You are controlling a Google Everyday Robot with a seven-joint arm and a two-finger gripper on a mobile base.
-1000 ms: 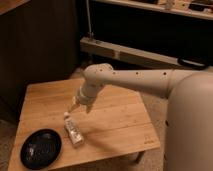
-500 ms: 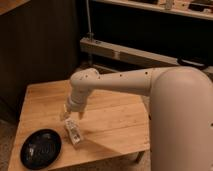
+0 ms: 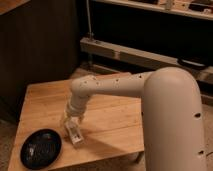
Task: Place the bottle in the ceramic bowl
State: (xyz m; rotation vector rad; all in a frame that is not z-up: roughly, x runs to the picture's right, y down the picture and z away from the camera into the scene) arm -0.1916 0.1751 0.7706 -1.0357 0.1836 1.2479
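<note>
Where the wooden worktop (image 3: 117,125) reaches its near left corner sits the ceramic bowl (image 3: 41,149), its glossy black inside showing only faint speckled glints. The bottle (image 3: 76,135) lies outside it, on its side on the wood just to the bowl's right, apart from the rim. Directly over the bottle's upper end hangs the claw (image 3: 72,121), at the tip of the white arm (image 3: 107,86) that bends down from the right. The claw is open and not gripping the bottle, but how wide it is I cannot tell, since it blends into the bottle's pale top. The robot's bulky white body (image 3: 172,120) fills the right side, hiding the worktop's right end. Behind stand a metal rail (image 3: 130,52) and a dark panel (image 3: 40,45).
</note>
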